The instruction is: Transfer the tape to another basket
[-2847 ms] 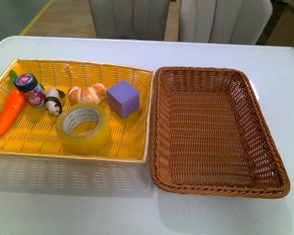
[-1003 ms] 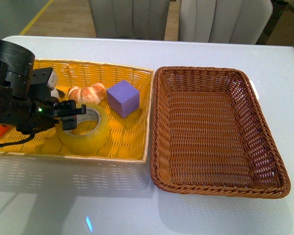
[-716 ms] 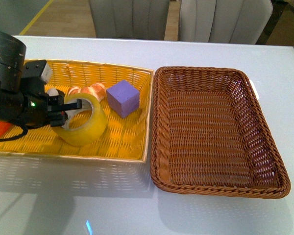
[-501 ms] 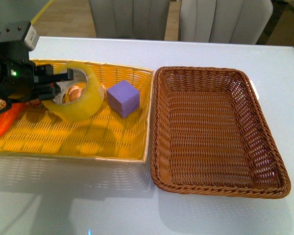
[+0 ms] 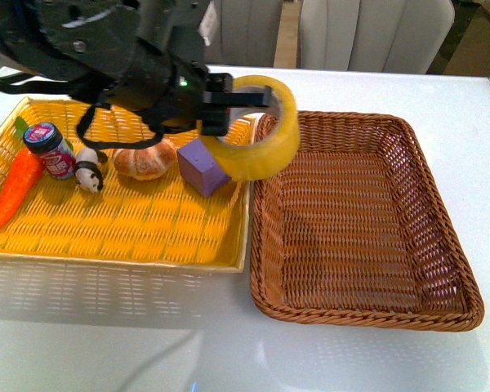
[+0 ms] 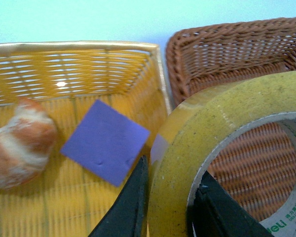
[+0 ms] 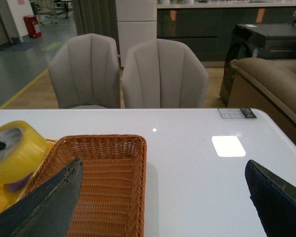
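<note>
Now the carrying step is in hand: the left gripper is clamped on the tape, one finger inside the core and one outside on the yellowish wall, as the left wrist view shows; the roll hangs tilted in the air over the seam where the yellow basket meets the far left corner of the brown basket, beside the purple cube; the right gripper stands spread wide, holding nothing; next, I judge, the left arm must carry the roll rightward past the brown rim, lower it toward the woven floor, then release.
</note>
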`<act>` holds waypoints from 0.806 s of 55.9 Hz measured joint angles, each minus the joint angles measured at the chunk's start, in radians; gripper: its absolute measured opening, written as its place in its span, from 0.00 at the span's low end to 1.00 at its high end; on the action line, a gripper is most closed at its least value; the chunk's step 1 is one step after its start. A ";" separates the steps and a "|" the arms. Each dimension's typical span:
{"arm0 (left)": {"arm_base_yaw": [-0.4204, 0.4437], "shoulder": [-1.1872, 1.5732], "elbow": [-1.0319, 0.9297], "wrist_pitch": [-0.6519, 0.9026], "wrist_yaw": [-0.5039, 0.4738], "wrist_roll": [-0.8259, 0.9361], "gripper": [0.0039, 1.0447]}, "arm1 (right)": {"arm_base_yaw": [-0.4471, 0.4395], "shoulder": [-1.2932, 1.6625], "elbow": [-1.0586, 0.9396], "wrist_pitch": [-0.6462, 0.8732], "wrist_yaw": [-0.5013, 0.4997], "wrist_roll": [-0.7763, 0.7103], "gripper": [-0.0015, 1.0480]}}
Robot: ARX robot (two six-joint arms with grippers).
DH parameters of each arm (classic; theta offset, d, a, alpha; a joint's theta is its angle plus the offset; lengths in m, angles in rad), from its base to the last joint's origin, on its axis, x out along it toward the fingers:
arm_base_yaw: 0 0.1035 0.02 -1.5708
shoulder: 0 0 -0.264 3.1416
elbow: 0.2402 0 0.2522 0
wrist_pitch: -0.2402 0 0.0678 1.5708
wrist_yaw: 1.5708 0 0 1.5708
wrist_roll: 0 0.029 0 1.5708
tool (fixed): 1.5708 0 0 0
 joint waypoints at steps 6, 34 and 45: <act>-0.048 0.049 0.061 -0.021 0.000 -0.007 0.15 | 0.000 0.000 0.000 0.000 0.000 0.000 0.91; -0.140 0.217 0.222 -0.075 -0.002 -0.030 0.15 | 0.000 0.000 0.000 0.000 0.000 0.000 0.91; -0.145 0.251 0.254 -0.086 0.012 -0.066 0.15 | 0.000 0.000 0.000 0.000 0.000 0.000 0.91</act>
